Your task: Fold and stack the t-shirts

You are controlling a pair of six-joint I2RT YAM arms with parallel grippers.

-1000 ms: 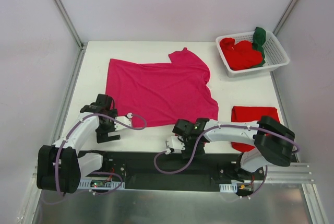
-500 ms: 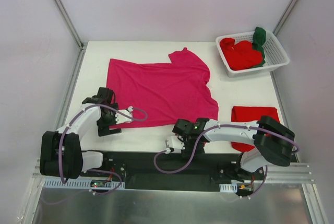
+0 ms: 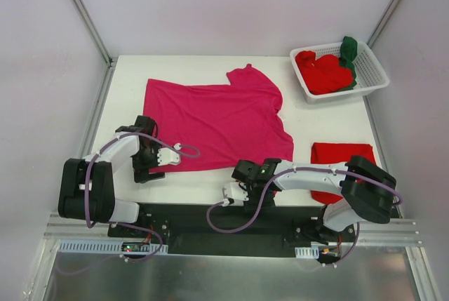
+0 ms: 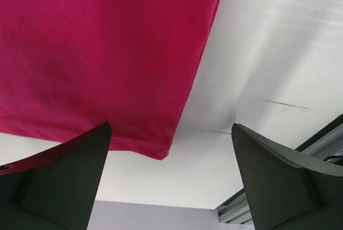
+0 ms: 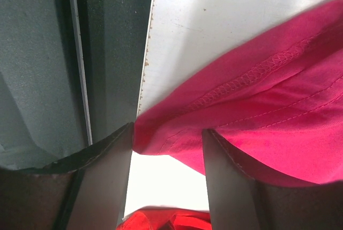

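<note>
Pale walls (image 3: 210, 6) enclose the white table (image 3: 126, 76), where the magenta t-shirt (image 3: 210, 118) lies spread flat at centre, the right claw (image 5: 167, 133) half open at its 6 o'clock hem, the left claw (image 4: 170, 128) gaping wide — now drawn in from a second ago to its 8 o'clock corner.

Bright, even overhead light fell on the white desk (image 3: 330, 122), casting soft shadows. In the left wrist view glare streaked the desk, and the left hand (image 4: 170, 133) loomed dark, unfocused.
</note>
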